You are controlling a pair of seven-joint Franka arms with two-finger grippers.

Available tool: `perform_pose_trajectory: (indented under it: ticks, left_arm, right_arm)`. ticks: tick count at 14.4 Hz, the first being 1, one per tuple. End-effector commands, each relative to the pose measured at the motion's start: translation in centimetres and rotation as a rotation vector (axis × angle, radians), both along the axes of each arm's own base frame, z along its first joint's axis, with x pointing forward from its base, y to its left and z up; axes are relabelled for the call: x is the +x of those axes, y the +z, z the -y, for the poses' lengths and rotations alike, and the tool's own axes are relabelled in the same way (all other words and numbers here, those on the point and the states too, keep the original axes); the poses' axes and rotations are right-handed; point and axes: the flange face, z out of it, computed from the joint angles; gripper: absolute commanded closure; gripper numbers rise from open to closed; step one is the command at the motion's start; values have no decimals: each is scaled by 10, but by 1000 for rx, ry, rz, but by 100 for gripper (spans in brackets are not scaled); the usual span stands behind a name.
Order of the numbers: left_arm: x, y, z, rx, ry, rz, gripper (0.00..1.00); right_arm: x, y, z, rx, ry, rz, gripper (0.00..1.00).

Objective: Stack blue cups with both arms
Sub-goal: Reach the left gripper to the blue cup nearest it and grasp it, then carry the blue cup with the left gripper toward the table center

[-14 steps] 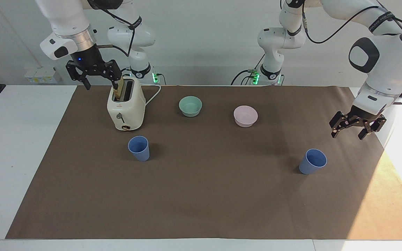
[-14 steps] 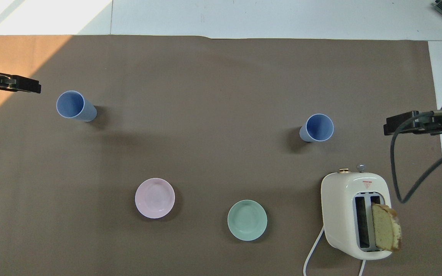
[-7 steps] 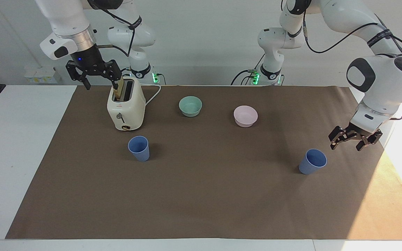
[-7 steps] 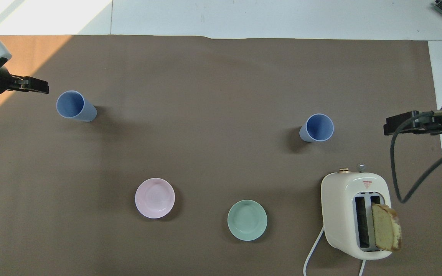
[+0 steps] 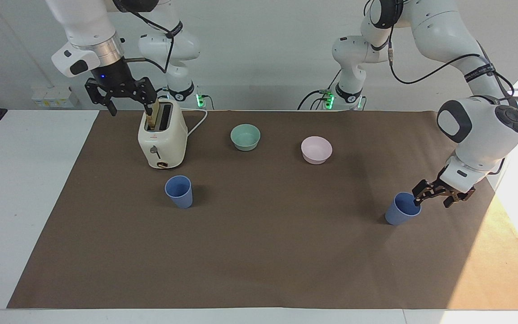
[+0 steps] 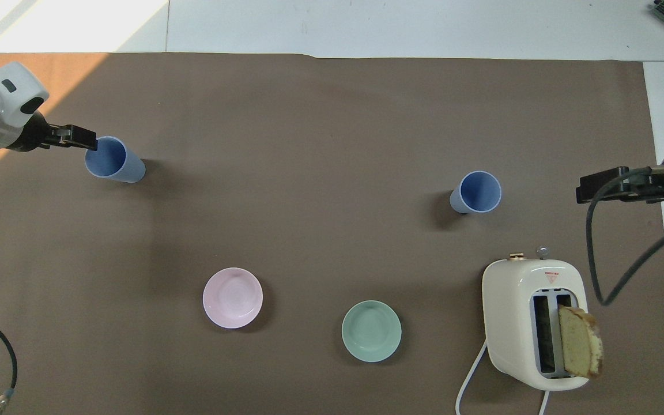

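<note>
Brown mat (image 5: pixel 259 252): left gripper (image 5: pixel 432 198) at blue cup (image 5: pixel 402 209) rim (fingers spread).

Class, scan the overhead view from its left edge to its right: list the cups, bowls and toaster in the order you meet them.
cup by the left claw → pink bowl → green bowl → second cup → toaster
</note>
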Motion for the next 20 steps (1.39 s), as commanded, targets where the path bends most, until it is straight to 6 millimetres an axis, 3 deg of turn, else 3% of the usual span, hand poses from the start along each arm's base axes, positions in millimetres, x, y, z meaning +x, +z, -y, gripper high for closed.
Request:
perform_pose_trajectory:
  ticks: [1,3,5,9,16,18,20]
  left_arm:
    - [-6,-12,-2,-31,8,12,2]
    - [-10,-21,-3,-35,17,14,10]
    - [-16,-31,-1,-36,19,-7,47]
    - [-19,-39,1,-32,16,7,97]
    - [-17,-32,3,-36,17,-4,100]
    - [-17,-15,7,-40,17,0,100]
    - [-19,3,25,-44,6,22,100]
  right_arm:
    - [0,1,2,14,18,3,0]
    - [0,1,1,14,20,3,0]
    - [0,1,1,15,18,3,0]
    - [0,1,1,14,20,3,0]
    - [0,1,1,15,18,3,0]
    - [0,1,1,15,18,3,0]
    - [0,1,1,15,18,3,0]
